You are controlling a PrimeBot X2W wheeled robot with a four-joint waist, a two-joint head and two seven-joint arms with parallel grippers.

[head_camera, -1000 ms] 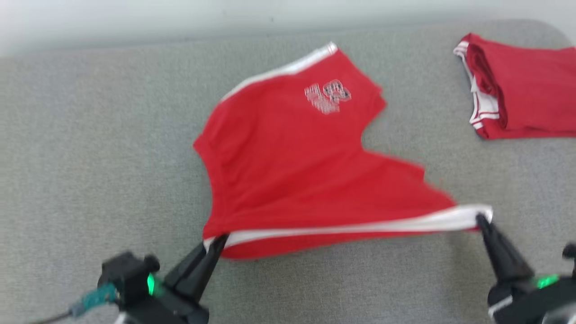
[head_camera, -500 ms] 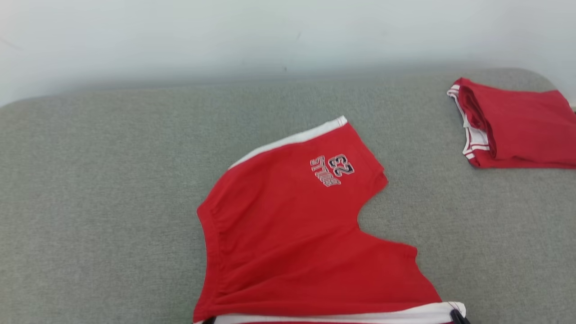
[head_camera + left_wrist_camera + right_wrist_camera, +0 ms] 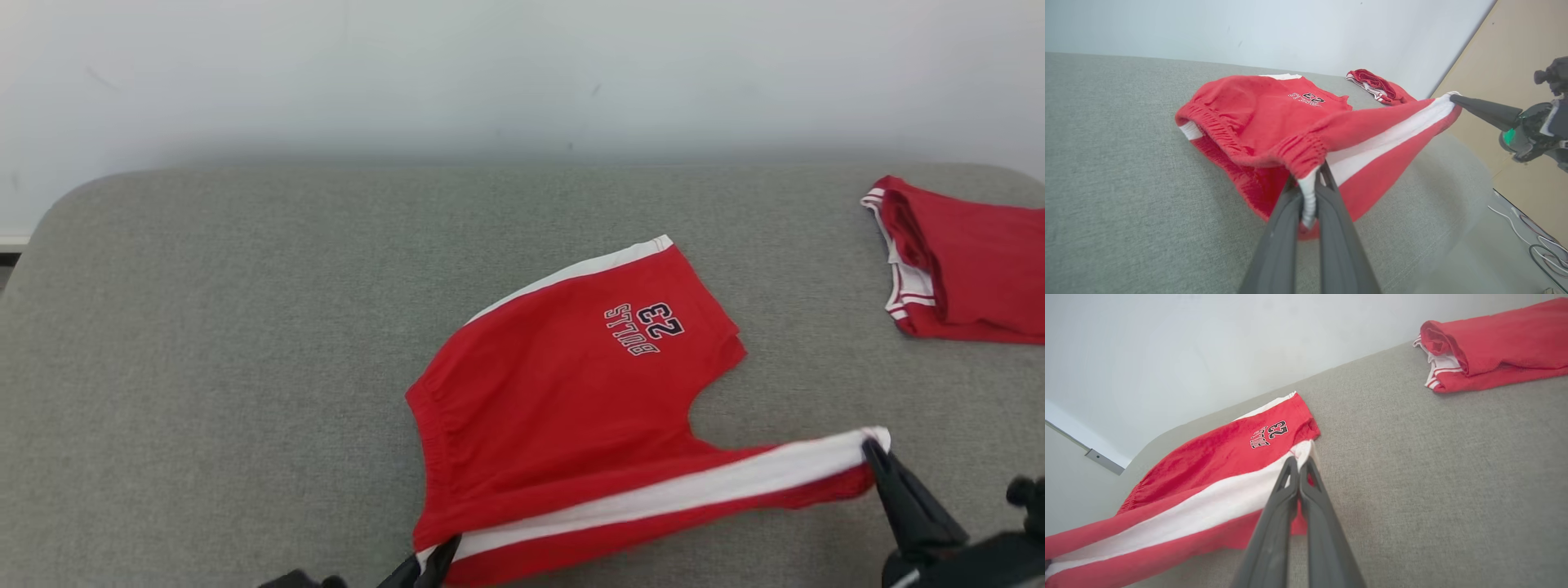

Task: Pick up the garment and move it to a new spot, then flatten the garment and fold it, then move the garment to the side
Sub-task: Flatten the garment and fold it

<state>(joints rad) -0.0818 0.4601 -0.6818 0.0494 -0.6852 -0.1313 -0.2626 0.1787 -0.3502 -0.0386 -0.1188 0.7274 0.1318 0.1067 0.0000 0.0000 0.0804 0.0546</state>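
The garment (image 3: 563, 400) is a pair of red shorts with white side stripes and a "23" print, spread on the grey cushion (image 3: 245, 327). My left gripper (image 3: 441, 559) is shut on the elastic waistband corner (image 3: 1308, 163) at the near left. My right gripper (image 3: 873, 447) is shut on the hem corner of the near leg (image 3: 1302, 451). Between them the near side stripe (image 3: 669, 494) is stretched taut and lifted off the surface. The far leg with the print (image 3: 649, 327) lies flat.
A second red garment (image 3: 963, 261), folded, lies at the far right of the cushion, also seen in the right wrist view (image 3: 1486, 347). A pale wall (image 3: 490, 73) runs behind. Beyond the cushion's right edge, cables lie on the floor (image 3: 1535, 241).
The head camera has tilted up and shifted, so the whole picture moved. Both grippers keep their hold; the near edge of the shorts stays stretched and now sits raised and angled.
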